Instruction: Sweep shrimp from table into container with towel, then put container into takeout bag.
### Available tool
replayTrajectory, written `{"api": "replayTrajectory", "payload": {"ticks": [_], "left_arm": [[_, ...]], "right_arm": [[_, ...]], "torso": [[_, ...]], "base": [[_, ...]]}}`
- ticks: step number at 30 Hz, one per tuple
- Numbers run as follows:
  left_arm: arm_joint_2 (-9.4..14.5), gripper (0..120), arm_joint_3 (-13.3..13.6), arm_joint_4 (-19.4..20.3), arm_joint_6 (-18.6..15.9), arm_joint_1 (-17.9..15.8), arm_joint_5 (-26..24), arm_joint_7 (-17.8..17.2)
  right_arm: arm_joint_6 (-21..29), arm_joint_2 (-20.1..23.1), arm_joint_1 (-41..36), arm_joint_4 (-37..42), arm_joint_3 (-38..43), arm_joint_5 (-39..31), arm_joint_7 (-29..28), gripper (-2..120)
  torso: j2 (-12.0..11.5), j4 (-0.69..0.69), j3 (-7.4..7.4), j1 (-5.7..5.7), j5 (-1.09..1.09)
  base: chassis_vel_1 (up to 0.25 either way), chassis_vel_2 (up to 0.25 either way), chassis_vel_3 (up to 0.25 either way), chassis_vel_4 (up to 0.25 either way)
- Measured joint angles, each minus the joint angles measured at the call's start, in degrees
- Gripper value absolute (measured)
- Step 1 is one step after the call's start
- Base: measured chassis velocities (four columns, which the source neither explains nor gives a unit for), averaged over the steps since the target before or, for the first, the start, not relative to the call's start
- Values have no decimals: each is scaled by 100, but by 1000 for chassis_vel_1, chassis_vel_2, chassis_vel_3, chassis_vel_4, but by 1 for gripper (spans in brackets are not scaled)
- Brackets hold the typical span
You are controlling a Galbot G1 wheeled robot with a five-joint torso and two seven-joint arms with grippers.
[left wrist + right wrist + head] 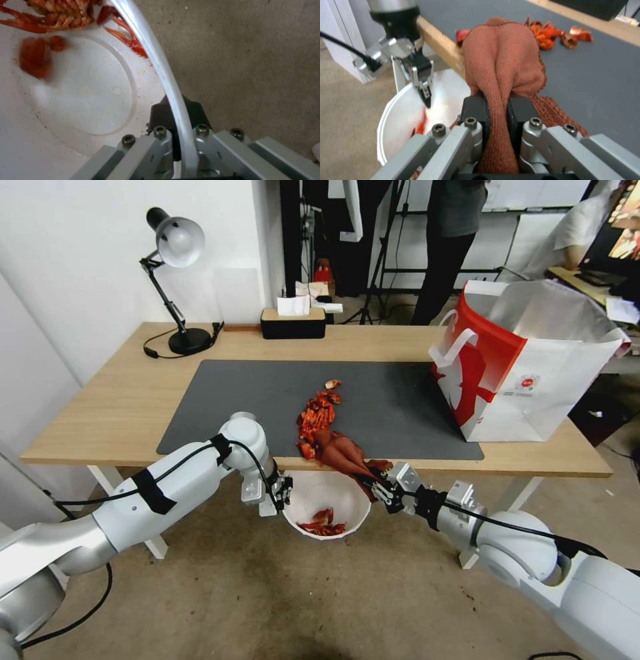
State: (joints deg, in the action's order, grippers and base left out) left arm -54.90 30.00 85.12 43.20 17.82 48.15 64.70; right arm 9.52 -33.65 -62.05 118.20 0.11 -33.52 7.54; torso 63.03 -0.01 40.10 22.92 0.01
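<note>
Head view — towel (340, 452) pinched in right end effector (379, 488), container (326, 508) just below

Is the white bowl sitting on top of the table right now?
No. The left gripper holds the container by its rim below the table's front edge, over the floor.

Both pincers (283, 499) (377, 488) clamped

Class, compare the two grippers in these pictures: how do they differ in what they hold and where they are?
The left gripper pinches the container by its rim below the table edge; the right gripper clamps the towel at that edge. Both are shut.
</note>
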Motion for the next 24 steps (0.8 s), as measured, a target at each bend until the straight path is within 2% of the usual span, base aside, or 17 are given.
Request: {"api": "replayTrajectory", "payload": {"ticks": [6,10,12,13,15,18,24], "left_arm": [[218,0,-86,244,-64,121,6,49],[309,0,-141,330,-70,179,7,78],[321,0,-181,320,-62,217,8,73],[321,0,-181,320,-62,217,8,73],[313,0,-232,303,-41,269,11,64],[303,0,-248,291,-31,287,15,60],[279,0,-274,217,11,303,36,45]], "right_arm": [[-140,62,-213,273,616,-387,6,8],[-274,88,-67,241,800,-683,-103,8],[-435,22,464,-64,641,-966,-407,8],[-435,22,464,-64,641,-966,-407,8],[-535,-172,1055,-538,267,-1043,-807,8],[-565,-265,1308,-777,88,-1047,-923,8],[-659,-920,2799,-2324,-1007,-920,-980,8]], "torso": [[0,1,0,0,-2],[1,0,0,-1,-2],[0,2,0,0,-2],[0,2,0,0,-2],[0,1,1,0,0],[0,1,1,0,-1],[0,2,2,0,-1]], "base": [[0,0,0,0],[0,0,0,0],[0,0,0,0],[0,0,0,0],[0,0,0,0],[0,0,0,0],[0,0,0,0]]}}
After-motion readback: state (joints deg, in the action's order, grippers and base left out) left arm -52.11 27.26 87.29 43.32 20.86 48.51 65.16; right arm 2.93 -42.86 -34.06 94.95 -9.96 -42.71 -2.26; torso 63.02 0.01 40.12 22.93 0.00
